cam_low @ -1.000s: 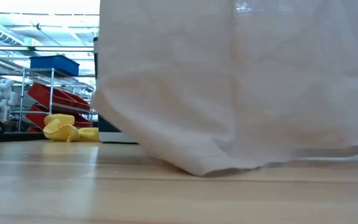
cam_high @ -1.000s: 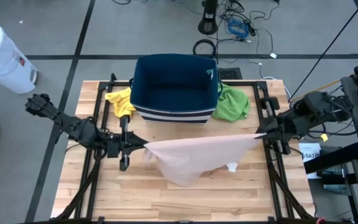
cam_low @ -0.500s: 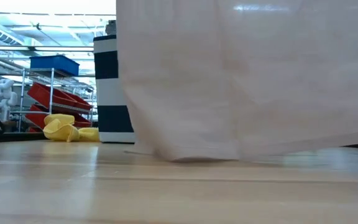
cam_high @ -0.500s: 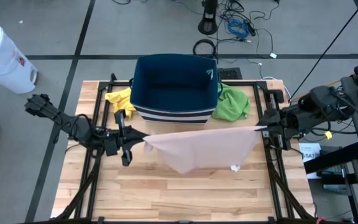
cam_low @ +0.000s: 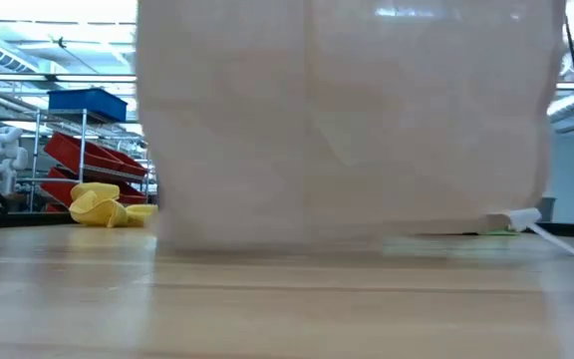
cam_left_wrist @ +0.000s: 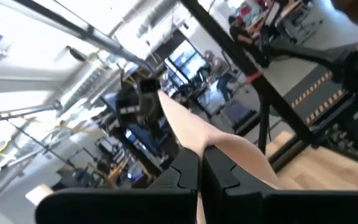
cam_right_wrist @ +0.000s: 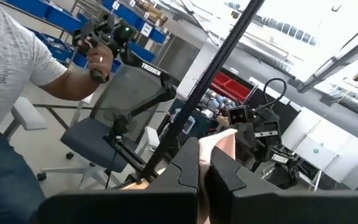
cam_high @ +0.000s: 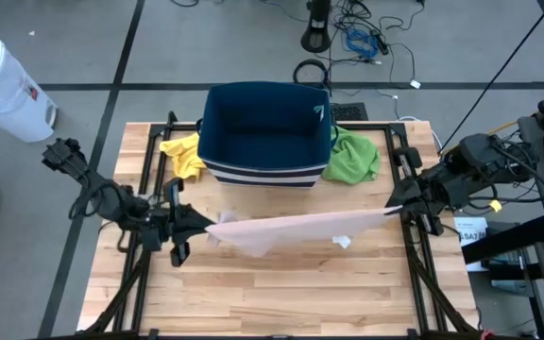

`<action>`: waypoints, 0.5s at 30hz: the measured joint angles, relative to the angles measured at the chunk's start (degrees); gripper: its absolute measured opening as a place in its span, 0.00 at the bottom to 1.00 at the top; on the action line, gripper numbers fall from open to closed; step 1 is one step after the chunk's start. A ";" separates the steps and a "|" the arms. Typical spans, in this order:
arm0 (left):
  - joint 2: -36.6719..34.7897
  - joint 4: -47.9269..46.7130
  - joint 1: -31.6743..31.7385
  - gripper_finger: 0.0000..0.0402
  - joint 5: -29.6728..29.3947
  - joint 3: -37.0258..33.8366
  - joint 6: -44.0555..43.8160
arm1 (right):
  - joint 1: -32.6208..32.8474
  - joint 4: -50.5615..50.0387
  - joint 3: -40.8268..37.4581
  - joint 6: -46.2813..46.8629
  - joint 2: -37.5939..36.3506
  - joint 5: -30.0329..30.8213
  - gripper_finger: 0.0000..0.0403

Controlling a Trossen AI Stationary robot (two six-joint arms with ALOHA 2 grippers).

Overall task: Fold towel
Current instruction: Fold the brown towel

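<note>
Left gripper and right gripper each pinch a corner of the pale pink towel, stretched taut above the wooden table before the navy bin; lay it down level, keeping tension even.

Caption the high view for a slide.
Left gripper and right gripper hold a beige towel stretched between them.

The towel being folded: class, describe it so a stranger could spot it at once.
On the wooden table, in front of the dark blue bin, a pale pink towel hangs stretched between the left gripper and right gripper. Unlike the crumpled yellow cloth and green cloth, it is held up.
</note>
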 joint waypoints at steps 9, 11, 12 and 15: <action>0.11 -0.88 -3.83 0.00 -2.02 2.51 0.78 | -0.04 2.01 -0.07 3.62 0.11 -6.52 0.00; 0.11 -0.91 -4.05 0.00 -2.15 2.51 0.86 | -0.04 2.03 -0.07 4.47 0.11 -6.67 0.00; 0.11 -0.91 -4.03 0.00 -2.17 2.51 0.89 | -0.04 2.03 -0.07 4.56 0.13 -6.82 0.00; 0.12 -1.68 -4.05 0.00 -4.76 2.51 0.82 | -0.04 1.93 -0.07 4.97 0.17 -6.76 0.00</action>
